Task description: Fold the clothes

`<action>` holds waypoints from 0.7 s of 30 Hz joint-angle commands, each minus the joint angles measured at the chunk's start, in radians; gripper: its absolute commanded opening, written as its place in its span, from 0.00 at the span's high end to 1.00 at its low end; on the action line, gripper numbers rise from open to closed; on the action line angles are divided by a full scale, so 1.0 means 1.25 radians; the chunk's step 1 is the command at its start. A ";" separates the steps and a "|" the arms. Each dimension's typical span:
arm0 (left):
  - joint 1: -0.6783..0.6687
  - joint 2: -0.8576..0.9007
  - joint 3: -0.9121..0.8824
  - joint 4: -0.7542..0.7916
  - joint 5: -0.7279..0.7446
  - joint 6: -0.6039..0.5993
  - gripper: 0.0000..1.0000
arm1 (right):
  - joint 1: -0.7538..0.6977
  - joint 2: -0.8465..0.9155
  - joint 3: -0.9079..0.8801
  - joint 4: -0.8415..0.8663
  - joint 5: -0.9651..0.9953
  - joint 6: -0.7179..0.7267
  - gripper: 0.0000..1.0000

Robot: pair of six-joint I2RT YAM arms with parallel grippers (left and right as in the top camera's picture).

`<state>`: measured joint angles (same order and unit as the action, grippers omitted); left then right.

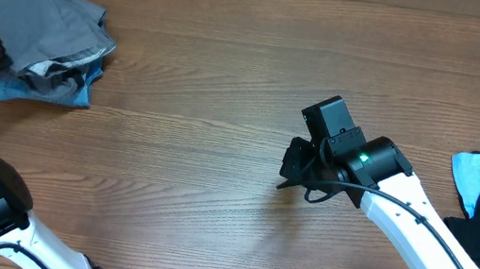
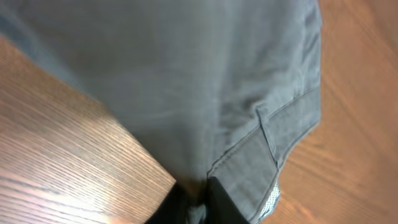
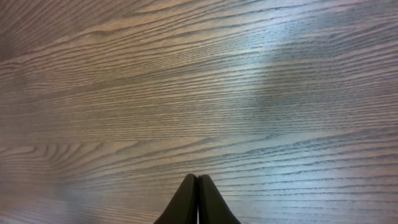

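1. The grey shorts [image 1: 47,24] lay bunched at the far left of the surface [image 1: 231,66], on top of blue denim shorts [image 1: 8,92].
2. The left fingers [image 2: 212,198] looked clamped narrowly on grey fabric beside a hemmed edge. The right fingers [image 3: 202,202] were pressed together, empty, over bare wood mid-surface.
3. The step in hand seemed to be laying the held shorts on the denim pair; no neat fold showed yet.
4. The next move probably called for settling them on top of the denim and letting go.
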<state>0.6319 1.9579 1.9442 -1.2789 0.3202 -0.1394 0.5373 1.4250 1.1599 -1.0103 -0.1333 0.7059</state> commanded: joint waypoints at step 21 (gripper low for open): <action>-0.068 0.030 -0.181 0.201 -0.091 0.036 0.96 | -0.002 -0.005 0.016 0.004 0.016 -0.005 0.95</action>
<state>0.5472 1.9831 1.8519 -1.1213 0.2272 -0.0757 0.5373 1.4250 1.1599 -1.0096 -0.1238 0.7055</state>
